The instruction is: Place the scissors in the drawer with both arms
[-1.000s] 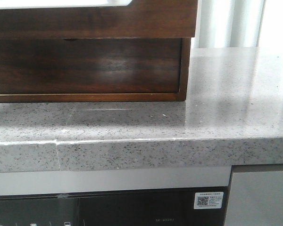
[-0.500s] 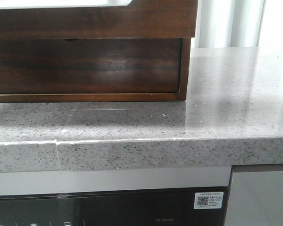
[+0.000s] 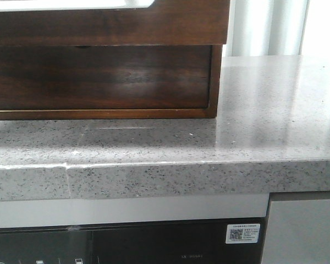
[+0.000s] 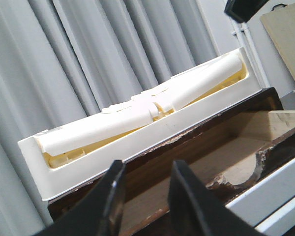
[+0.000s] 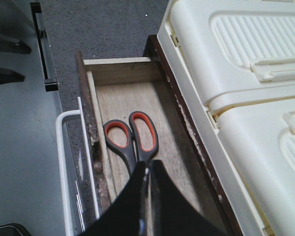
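Scissors (image 5: 132, 137) hang blade-first from the right hand (image 5: 147, 184), whose fingers are pinched tight on the blades, just over the wooden floor of the open drawer (image 5: 137, 73). Their long axis runs along the drawer's length, orange-lined loops pointing away from the hand. Letting go and closing the drawer look like what's left; the left hand (image 4: 145, 196) hovers half-open and empty by the drawer's edge.
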Robot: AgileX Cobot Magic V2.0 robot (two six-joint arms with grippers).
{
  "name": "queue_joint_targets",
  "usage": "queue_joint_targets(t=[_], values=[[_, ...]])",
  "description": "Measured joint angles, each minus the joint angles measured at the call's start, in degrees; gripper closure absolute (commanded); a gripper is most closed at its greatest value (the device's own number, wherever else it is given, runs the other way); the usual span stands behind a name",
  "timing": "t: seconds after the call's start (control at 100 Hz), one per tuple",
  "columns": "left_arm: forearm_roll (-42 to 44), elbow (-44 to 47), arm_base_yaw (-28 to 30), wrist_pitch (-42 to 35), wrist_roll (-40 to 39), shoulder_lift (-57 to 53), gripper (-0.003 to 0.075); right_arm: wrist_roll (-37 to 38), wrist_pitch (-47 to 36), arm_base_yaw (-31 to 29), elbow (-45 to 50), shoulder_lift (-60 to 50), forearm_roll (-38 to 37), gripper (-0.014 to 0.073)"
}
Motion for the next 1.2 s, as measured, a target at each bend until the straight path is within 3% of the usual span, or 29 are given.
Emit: queue_joint_targets(t=[0.04,0.27,0.45,0.84,1.2], values=[[0.0,0.0,0.0,0.0,-0.3,-0.1,0.0717,0.3,0.6,0.0,0.0,-1.0,0.0,0.0708],[0.0,0.0,0.0,3.7,-3.0,-3.3,0.0717,0.6,1.2,0.0,4.0,-8.3,0.0,0.0708],[-1.8,0.0,0.0,9.8,-6.4,-9.3,0.0717,0.6,-3.4,0.0,12.0,-16.4,0.0,0.0698],[-16.1,0.0,0.0,32.7,-7.7,-22.0,0.0717,0.7,-26.9,0.0,44.0,-39.6,0.0,0.0697],[-17.6,0.5,0.0,36.1,-7.7,-22.6,0.0716,0.9,-42.3,0.0,72.1,-61.1,0.0,0.0698]])
